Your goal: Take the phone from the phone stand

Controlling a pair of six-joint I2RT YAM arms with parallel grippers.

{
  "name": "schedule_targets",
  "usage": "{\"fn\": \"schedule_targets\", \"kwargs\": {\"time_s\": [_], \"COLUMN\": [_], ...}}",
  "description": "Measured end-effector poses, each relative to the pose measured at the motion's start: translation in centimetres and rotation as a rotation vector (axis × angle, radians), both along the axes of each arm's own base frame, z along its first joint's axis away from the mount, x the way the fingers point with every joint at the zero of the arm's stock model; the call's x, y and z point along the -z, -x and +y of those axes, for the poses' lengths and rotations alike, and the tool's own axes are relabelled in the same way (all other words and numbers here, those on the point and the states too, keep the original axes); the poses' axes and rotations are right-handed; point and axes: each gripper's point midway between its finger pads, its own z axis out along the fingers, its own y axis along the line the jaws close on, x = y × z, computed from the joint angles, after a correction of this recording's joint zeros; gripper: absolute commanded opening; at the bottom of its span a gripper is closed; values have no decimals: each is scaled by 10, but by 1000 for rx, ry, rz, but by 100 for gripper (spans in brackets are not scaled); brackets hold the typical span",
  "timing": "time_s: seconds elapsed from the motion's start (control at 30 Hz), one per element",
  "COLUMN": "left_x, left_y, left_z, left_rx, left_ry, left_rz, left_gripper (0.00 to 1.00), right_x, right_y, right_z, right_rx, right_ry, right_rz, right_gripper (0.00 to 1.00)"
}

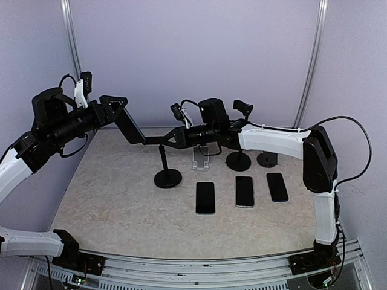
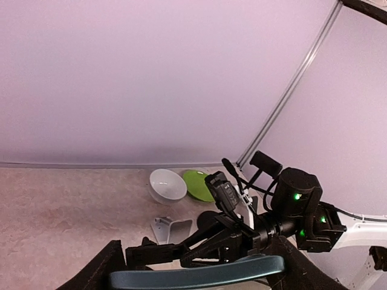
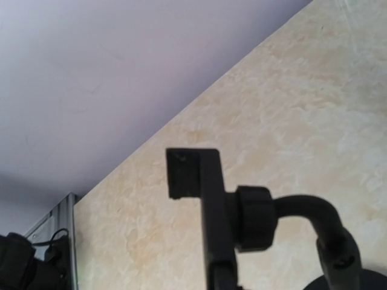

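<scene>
A dark phone (image 1: pixel 132 128) hangs in the air at the left, tilted, with my left gripper (image 1: pixel 120 113) shut on it. In the left wrist view its blue-grey edge (image 2: pixel 193 273) runs between my two black fingers (image 2: pixel 97 272). The black phone stand (image 1: pixel 163 158) rises on a thin pole from a round base (image 1: pixel 167 178). My right gripper (image 1: pixel 155 142) is shut on the stand's holder bar. The right wrist view shows that holder (image 3: pixel 211 217) with its top jaw bare, its ball joint and its bent neck. The phone sits up and left of the holder.
Three phones (image 1: pixel 205 197) (image 1: pixel 243 191) (image 1: pixel 277 186) lie flat in a row on the table. A pale stand (image 1: pixel 201 158) and two black round bases (image 1: pixel 238 161) (image 1: pixel 266 159) stand behind them. A white bowl (image 2: pixel 167 185) and green plate (image 2: pixel 199 184) sit near the back wall.
</scene>
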Motion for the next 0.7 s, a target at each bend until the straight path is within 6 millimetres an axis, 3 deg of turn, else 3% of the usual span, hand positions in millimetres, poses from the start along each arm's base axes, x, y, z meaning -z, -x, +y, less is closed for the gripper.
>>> {"fn": "schedule_targets", "kwargs": {"time_s": [0.13, 0.43, 0.7], "left_x": [8, 54, 57], "left_y": [-1, -2, 2], "left_z": [20, 27, 35], "left_rx": [-65, -103, -130], "left_ry": [-3, -60, -66], "left_rz": [22, 129, 135], "left_gripper": [6, 6, 6], "right_x": [1, 1, 5], "right_y": [-12, -41, -64], "right_z": [6, 13, 11], "right_rx": [13, 41, 66], "right_ry": [-13, -41, -60], "right_rz": [-9, -37, -62], "right_gripper": [0, 0, 0]}}
